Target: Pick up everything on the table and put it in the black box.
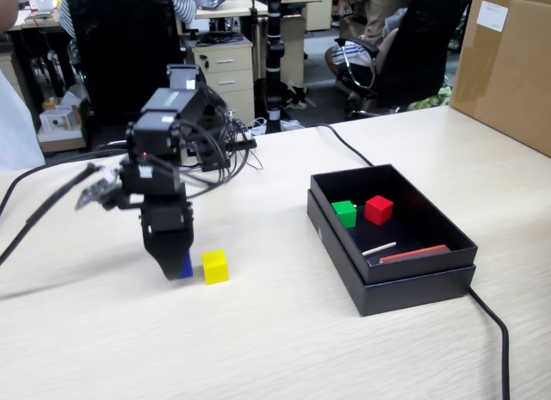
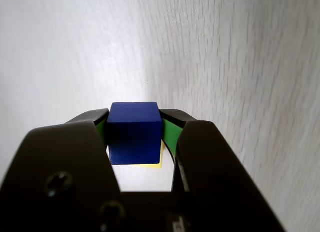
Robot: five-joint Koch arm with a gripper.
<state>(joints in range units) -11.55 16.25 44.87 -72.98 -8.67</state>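
Beige table (image 1: 284, 331): tool (image 2: 134, 123) clamps blue cube (image 2: 135, 129) beside yellow cube (image 1: 215, 266).

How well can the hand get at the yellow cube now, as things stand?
Probably not at once. The hand is shut on the blue cube, so its jaws are occupied. The yellow cube sits right beside it on the table, with nothing on top; after the blue one is dropped, it looks reachable.
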